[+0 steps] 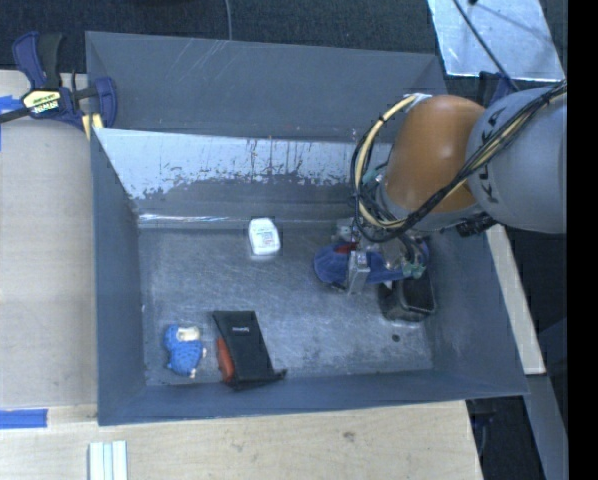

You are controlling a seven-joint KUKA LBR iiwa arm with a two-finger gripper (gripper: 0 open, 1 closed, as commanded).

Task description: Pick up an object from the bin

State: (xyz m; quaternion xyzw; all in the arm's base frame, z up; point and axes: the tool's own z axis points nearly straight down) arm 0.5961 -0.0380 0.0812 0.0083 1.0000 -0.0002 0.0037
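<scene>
place: robot lab | evidence: grey metal bin (279, 98) holding small loose items; cabled robot arm (524, 168) reaching in

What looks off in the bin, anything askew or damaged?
Nothing damaged or spilled. The black box lies askew by the near wall, beside a blue-and-white object; a small white item sits alone; the gripper is at a blue object.

Grey bin (309, 330) with white box (264, 238), black case (244, 348)
</scene>
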